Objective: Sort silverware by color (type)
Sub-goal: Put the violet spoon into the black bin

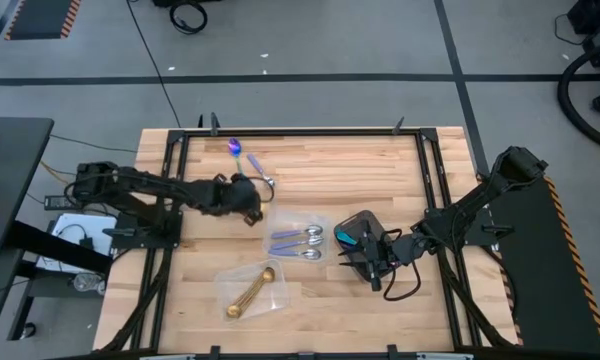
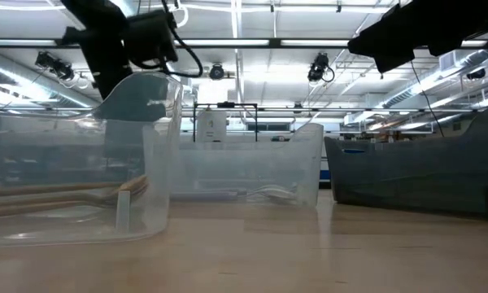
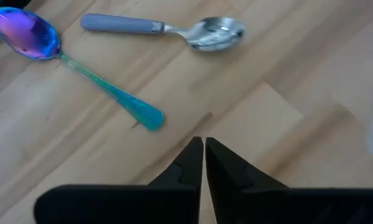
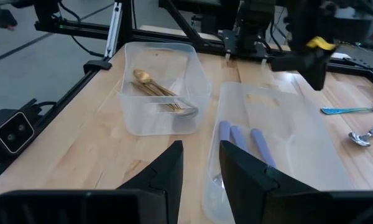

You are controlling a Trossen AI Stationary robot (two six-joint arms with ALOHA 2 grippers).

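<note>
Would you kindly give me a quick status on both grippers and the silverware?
Left gripper shut, empty, above bare table near iridescent spoon and lilac-handled spoon. Right gripper open, idle by the clear containers. Nothing blocking.

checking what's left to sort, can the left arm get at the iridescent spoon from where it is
Probably yes. The left gripper hangs shut just short of the iridescent spoon, with only bare table between them; the silver spoon lies apart, not blocking.

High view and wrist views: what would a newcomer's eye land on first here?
The iridescent spoon with its purple bowl and teal handle lies loose on the bare wood beside a silver spoon with a lavender handle, near the table's far edge. The left gripper hovers just short of them, fingers shut and empty. Gold utensils fill one clear container.
</note>
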